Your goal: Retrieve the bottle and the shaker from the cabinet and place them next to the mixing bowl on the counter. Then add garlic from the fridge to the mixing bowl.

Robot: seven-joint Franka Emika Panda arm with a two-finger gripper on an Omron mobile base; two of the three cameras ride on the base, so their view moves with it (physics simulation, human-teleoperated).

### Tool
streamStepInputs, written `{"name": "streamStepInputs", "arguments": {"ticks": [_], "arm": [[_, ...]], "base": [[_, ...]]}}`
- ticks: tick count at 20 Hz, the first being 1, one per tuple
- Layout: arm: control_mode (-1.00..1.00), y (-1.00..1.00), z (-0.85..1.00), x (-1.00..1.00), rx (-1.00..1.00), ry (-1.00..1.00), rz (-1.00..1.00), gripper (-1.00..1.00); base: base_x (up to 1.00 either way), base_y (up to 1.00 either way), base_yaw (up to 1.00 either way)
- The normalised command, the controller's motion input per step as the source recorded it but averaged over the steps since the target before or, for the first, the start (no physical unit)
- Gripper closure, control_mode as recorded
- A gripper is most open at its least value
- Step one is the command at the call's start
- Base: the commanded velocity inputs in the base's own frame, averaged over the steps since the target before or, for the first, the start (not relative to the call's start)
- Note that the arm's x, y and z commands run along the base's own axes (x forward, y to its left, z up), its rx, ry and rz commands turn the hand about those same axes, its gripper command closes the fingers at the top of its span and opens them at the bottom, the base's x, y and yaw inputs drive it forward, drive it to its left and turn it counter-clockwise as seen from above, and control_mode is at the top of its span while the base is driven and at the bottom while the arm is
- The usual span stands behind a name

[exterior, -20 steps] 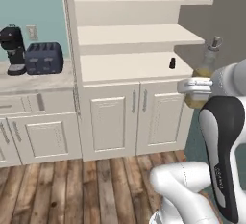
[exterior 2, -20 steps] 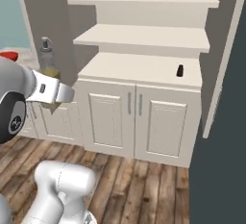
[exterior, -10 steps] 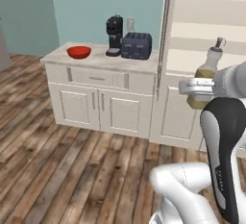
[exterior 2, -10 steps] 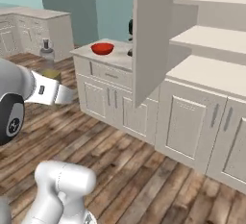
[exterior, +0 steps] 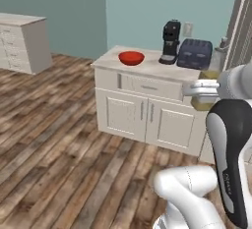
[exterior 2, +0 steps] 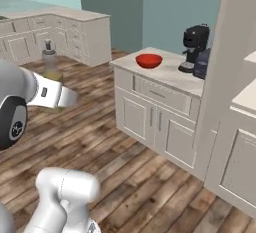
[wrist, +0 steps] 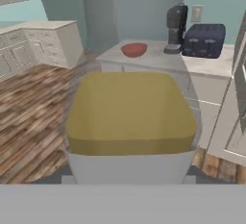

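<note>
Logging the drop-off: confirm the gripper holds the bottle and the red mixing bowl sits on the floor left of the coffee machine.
Not quite. The mixing bowl sits on the counter, not the floor, as the left base view shows. The rest holds: it is left of the coffee machine, and the gripper holds the bottle.

One bottle [exterior 2: 50,66], one mixing bowl [exterior: 131,58], seemingly one toaster [exterior: 198,54].

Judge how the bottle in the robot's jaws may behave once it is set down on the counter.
The bottle looks tall with a narrow neck, so it may tip if nudged. Its yellowish liquid probably makes it bottom-heavy, and could slosh. The counter looks flat, so it should stand.
</note>
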Motion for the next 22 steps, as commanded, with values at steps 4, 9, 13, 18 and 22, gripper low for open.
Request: {"name": "streamStepInputs", "arguments": {"ticks": [4,9,13,18,22], "arm": [[1.0,0.0,0.0,0.0,0.0,0.0,0.0,1.0],[1.0,0.0,0.0,0.0,0.0,0.0,0.0,1.0],[1.0,0.0,0.0,0.0,0.0,0.0,0.0,1.0],[1.0,0.0,0.0,0.0,0.0,0.0,0.0,1.0],[1.0,0.0,0.0,0.0,0.0,0.0,0.0,1.0]], "base": [[1.0,0.59,-0.15],[1.0,0.57,-0.33],[1.0,0.56,-0.36],[1.0,0.29,-0.31],[1.0,0.22,-0.29]]}}
